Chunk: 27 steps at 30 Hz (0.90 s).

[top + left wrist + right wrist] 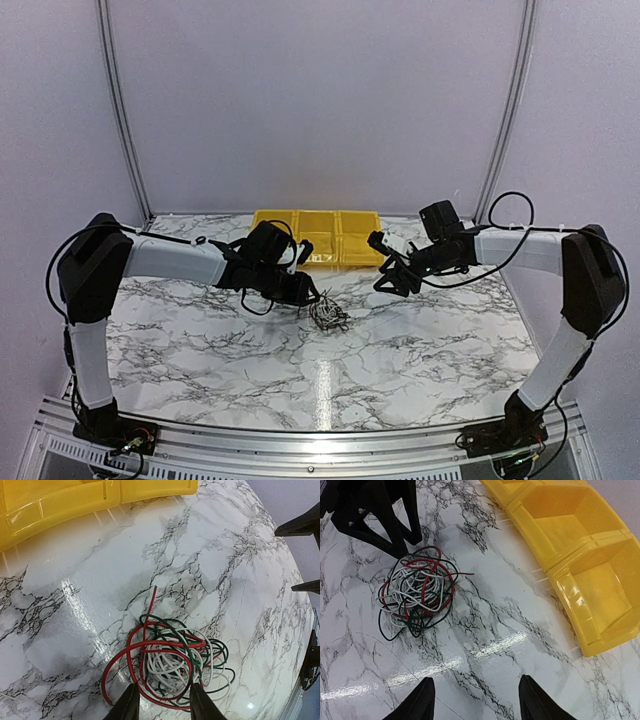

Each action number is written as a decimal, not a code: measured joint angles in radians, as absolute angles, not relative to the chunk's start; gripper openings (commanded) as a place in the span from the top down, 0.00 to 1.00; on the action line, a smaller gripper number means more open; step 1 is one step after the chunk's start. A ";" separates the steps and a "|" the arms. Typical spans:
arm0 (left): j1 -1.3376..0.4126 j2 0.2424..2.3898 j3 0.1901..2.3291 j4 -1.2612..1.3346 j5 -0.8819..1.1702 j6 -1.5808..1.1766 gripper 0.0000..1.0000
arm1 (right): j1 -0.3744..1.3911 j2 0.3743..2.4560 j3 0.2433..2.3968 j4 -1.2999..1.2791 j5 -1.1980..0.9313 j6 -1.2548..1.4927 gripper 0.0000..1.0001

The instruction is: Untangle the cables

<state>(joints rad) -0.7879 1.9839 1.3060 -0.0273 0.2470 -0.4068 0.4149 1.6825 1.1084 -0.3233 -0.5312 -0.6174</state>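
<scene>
The cables (328,315) lie as one small tangle of red, white and dark green wires (172,662) on the marble table (400,350). One red end sticks out toward the yellow tray. My left gripper (163,686) stands at the near edge of the tangle, its two dark fingers apart with several loops lying loose between them. In the top view the left gripper (312,297) sits just left of the bundle. My right gripper (476,679) is open over bare marble, well to the right of the cables (415,592), with nothing between its fingers.
A yellow tray (315,235) with three compartments stands at the back of the table, just behind both grippers (580,545). The left gripper's black body (380,515) rises beside the tangle. The right gripper's fingertips (305,525) show at the right edge.
</scene>
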 measured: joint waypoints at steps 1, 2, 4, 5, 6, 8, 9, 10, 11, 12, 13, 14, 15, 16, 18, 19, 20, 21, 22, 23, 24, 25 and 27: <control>-0.788 1.984 1.306 -0.027 0.247 -0.409 0.69 | 0.415 1.682 1.108 -0.323 -0.531 -0.617 0.43; -0.788 1.984 1.306 -0.023 0.246 -0.412 0.70 | 0.415 1.682 1.108 -0.323 -0.531 -0.617 0.43; -0.788 1.984 1.306 -0.012 0.245 -0.418 0.73 | 0.415 1.682 1.108 -0.323 -0.531 -0.618 0.43; -0.788 1.984 1.306 -0.004 0.245 -0.421 0.74 | 0.415 1.682 1.108 -0.323 -0.532 -0.618 0.43; -0.788 1.985 1.306 0.002 0.245 -0.425 0.75 | 0.415 1.682 1.108 -0.323 -0.532 -0.618 0.44; -0.788 1.990 1.306 0.022 0.245 -0.427 0.77 | 0.415 1.682 1.108 -0.323 -0.533 -0.618 0.44; -0.788 1.993 1.306 0.031 0.246 -0.429 0.79 | 0.415 1.682 1.108 -0.323 -0.533 -0.617 0.45; -0.788 1.998 1.306 0.040 0.246 -0.430 0.80 | 0.415 1.683 1.108 -0.323 -0.534 -0.616 0.45; -0.788 2.005 1.308 0.047 0.247 -0.431 0.81 | 0.415 1.683 1.108 -0.323 -0.537 -0.613 0.45; -0.788 2.012 1.312 0.052 0.247 -0.432 0.82 | 0.415 1.684 1.108 -0.323 -0.542 -0.609 0.46; -0.788 2.022 1.316 0.058 0.248 -0.431 0.85 | 0.415 1.685 1.108 -0.323 -0.546 -0.602 0.46; -0.788 2.029 1.319 0.059 0.251 -0.432 0.89 | 0.415 1.687 1.109 -0.323 -0.554 -0.598 0.46; -0.788 2.036 1.323 0.059 0.254 -0.433 0.92 | 0.415 1.690 1.110 -0.323 -0.562 -0.594 0.46; -0.788 2.041 1.325 0.060 0.256 -0.433 0.95 | 0.415 1.694 1.111 -0.323 -0.570 -0.590 0.46; -0.788 2.044 1.327 0.062 0.261 -0.431 1.00 | 0.415 1.700 1.113 -0.323 -0.582 -0.583 0.46; -0.788 2.044 1.327 0.063 0.263 -0.432 1.00 | 0.415 1.704 1.115 -0.323 -0.587 -0.579 0.46; -0.788 2.044 1.328 0.066 0.265 -0.429 1.00 | 0.415 1.706 1.116 -0.323 -0.593 -0.576 0.46; -0.788 2.044 1.328 0.068 0.265 -0.428 1.00 | 0.415 1.707 1.116 -0.323 -0.595 -0.575 0.46; -0.789 2.044 1.328 0.071 0.267 -0.425 1.00 | 0.416 1.708 1.118 -0.323 -0.596 -0.574 0.47; -0.789 2.044 1.328 0.075 0.269 -0.422 1.00 | 0.416 1.710 1.122 -0.323 -0.597 -0.572 0.47; -0.790 2.043 1.327 0.083 0.271 -0.417 1.00 | 0.416 1.713 1.131 -0.324 -0.597 -0.570 0.47; -0.791 2.042 1.326 0.088 0.273 -0.411 1.00 | 0.416 1.716 1.140 -0.323 -0.598 -0.569 0.47; -0.793 2.029 1.310 0.111 0.284 -0.395 1.00 | 0.416 1.720 1.163 -0.323 -0.602 -0.567 0.47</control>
<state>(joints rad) -0.7933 2.0293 1.3098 0.1112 0.2840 -0.3954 0.4164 1.7203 1.1633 -0.3233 -0.6022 -0.5671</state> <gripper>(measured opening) 0.015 0.533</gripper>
